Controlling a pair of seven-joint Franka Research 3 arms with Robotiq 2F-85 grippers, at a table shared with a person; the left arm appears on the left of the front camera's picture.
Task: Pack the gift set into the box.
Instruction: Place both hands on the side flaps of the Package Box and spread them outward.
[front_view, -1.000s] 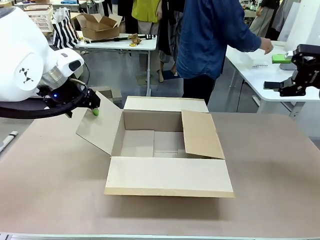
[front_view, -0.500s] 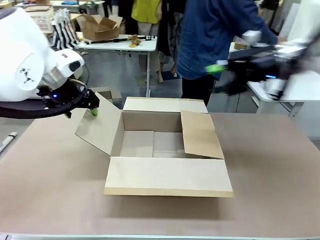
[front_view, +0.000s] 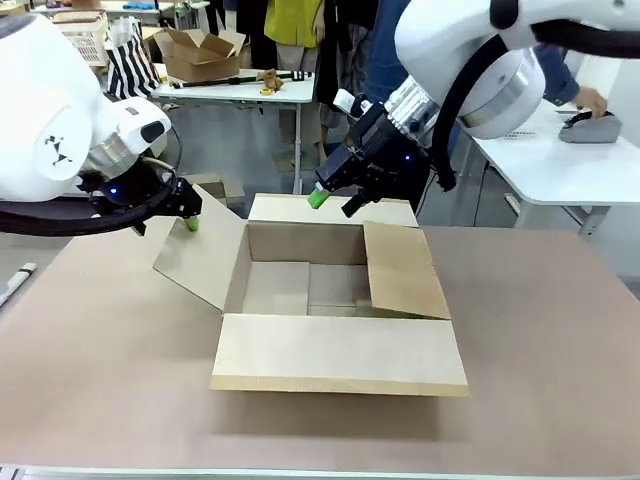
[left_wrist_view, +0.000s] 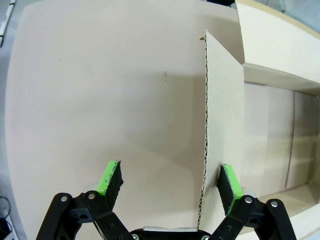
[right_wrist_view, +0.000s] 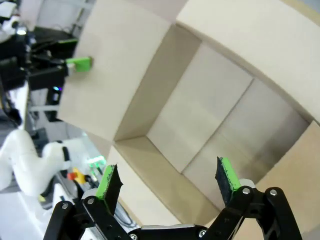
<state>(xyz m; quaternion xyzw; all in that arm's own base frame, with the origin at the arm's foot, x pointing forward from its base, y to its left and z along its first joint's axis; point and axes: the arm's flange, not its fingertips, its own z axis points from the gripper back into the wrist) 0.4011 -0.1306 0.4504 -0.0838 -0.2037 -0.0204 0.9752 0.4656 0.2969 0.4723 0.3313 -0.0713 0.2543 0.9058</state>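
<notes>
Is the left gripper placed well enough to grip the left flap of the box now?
Probably yes: the left gripper is open, the left flap has its edge between the fingers, and nothing else is in the way.

The white left arm (front_view: 45, 120) reaches in low from the robot's left. Its wrist is held roughly level, and a small blue light glows just behind the tool. The black two-finger left gripper (front_view: 190, 218) hangs off that wrist, fingertips aimed down and slightly forward. Its jaws stand spread wide, and the green pads (left_wrist_view: 111, 177) face each other across a broad gap. The white right arm (front_view: 470, 60) arches in high from the robot's right and crosses the middle, its wrist pitched steeply down. The black two-finger right gripper (front_view: 335, 202) points down and toward the left gripper. Its jaws are likewise parted wide, its own green pads (right_wrist_view: 224, 175) well apart.
</notes>
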